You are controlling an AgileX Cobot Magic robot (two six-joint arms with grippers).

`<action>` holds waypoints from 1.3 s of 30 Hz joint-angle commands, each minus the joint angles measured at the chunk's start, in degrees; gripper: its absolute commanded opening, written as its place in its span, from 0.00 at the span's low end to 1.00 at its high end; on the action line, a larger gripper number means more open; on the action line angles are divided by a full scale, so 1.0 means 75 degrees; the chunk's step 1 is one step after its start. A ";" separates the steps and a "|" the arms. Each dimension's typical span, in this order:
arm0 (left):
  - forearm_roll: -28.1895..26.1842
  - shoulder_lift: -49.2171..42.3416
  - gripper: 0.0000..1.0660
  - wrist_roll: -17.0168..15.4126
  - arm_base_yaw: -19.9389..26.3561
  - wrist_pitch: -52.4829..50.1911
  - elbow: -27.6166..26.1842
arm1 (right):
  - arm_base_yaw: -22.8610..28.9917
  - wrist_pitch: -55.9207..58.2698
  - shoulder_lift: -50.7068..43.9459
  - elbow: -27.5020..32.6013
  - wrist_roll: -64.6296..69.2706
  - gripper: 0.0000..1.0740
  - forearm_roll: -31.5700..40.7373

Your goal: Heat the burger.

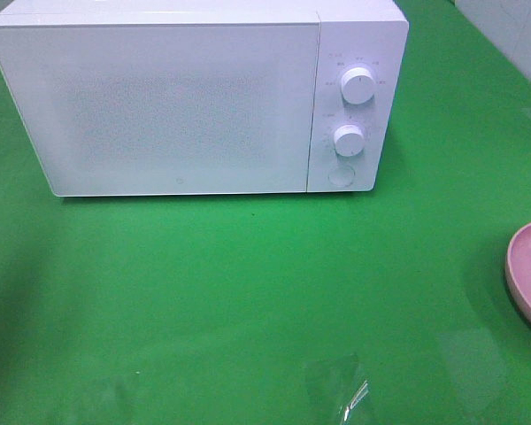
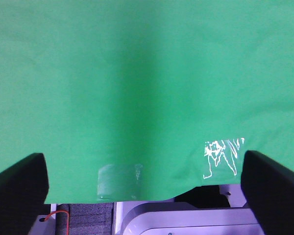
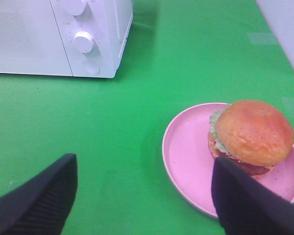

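Observation:
The burger [image 3: 250, 134], with a domed tan-brown bun and a green lettuce layer, sits on the round pink plate [image 3: 186, 152]. The plate's edge [image 1: 529, 270] shows at the right border of the exterior view; the burger itself is cut off there. My right gripper [image 3: 144, 196] hovers open just short of the plate, one finger [image 3: 250, 205] overlapping its near rim. My left gripper [image 2: 144, 181] is open over bare green cloth near the table's front edge, with nothing between its fingers. Neither arm appears in the exterior view.
A white microwave [image 1: 195, 97] stands at the back with its door shut and two knobs [image 1: 358, 86] on its right panel. Green cloth [image 1: 248, 292] covers the table. A clear tape patch [image 1: 341, 390] glints near the front edge.

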 commanded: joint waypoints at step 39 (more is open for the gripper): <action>0.0053 -0.8518 0.94 0.0825 0.0046 -0.0573 0.3491 | -0.0031 -0.0084 -0.0206 0.0031 -0.0069 0.68 0.0046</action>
